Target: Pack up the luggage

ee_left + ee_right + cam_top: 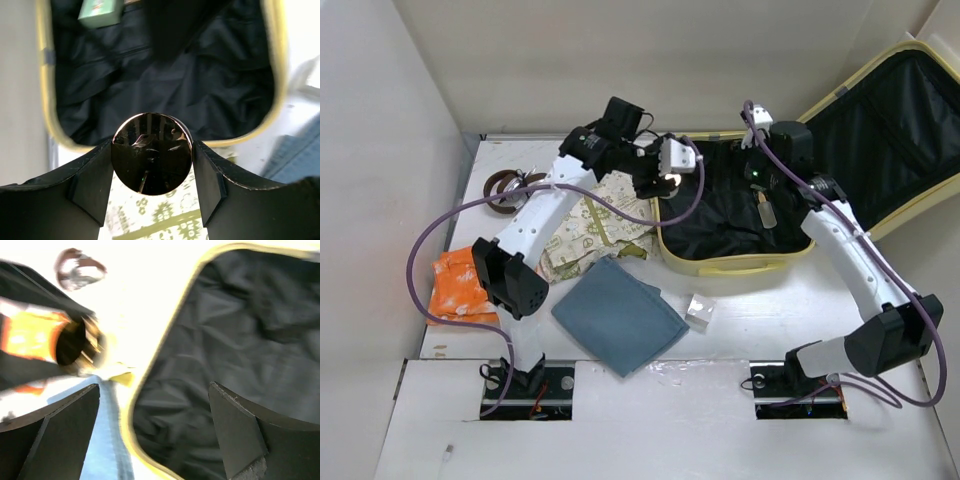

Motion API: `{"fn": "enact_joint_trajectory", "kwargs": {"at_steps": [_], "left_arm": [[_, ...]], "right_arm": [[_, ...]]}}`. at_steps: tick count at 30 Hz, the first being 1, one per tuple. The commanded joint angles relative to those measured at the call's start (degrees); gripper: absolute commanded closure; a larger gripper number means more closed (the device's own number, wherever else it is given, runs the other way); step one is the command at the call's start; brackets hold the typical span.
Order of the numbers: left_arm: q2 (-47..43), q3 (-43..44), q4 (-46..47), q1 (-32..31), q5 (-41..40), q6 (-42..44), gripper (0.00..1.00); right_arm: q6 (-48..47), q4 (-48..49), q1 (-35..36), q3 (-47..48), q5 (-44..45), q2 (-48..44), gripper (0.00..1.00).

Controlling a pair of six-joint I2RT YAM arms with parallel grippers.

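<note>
Top external view: your luggage [730, 264] lies open at the far right of the surface [770, 310]. Its lid [900, 130] is raised toward the right wall and its black lining [720, 215] faces up.

Your left fingers [90, 185] are clamped on a round dark object [151, 153], one finger on each side of it (glossy enough to throw back reflections). They hold it just outside the left rim of the luggage, above a patterned cloth [605, 225] spread beside the case. In the left wrist view, the yellow rim [42, 90] curves right behind the object, and a green box [100, 12] lies on the lining at the other end.

Your right fingers [65, 430] are spread wide with nothing between them, reaching in over the black lining near the left rim of the luggage. The right wrist view is blurred.

On the near side, a folded blue-grey cloth [620, 315] lies flat on the surface. An orange packet [460, 285] sits at the left edge, well apart from the luggage.
</note>
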Motion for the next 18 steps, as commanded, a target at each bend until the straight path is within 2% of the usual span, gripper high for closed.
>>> {"fn": "enact_joint_trajectory", "kwargs": {"at_steps": [1, 5, 9, 18], "left_arm": [[-3.0, 0.3, -2.0, -3.0, 3.3, 3.9, 1.00], [-3.6, -0.9, 1.4, -4.9, 1.9, 1.6, 1.00], [-4.9, -2.2, 3.3, -6.1, 1.4, 0.6, 1.00], [-5.4, -3.4, 4.4, -6.1, 2.0, -0.6, 1.00]], "right_arm": [[6.4, 11.6, 2.0, -1.4, -7.9, -0.4, 0.06], [9.4, 12.1, 2.0, -3.9, -7.9, -0.9, 0.06], [12.3, 15.8, 2.0, -7.1, -12.0, -0.4, 0.06], [12.9, 16.4, 2.0, -8.7, -13.1, 1.4, 0.06]]}}
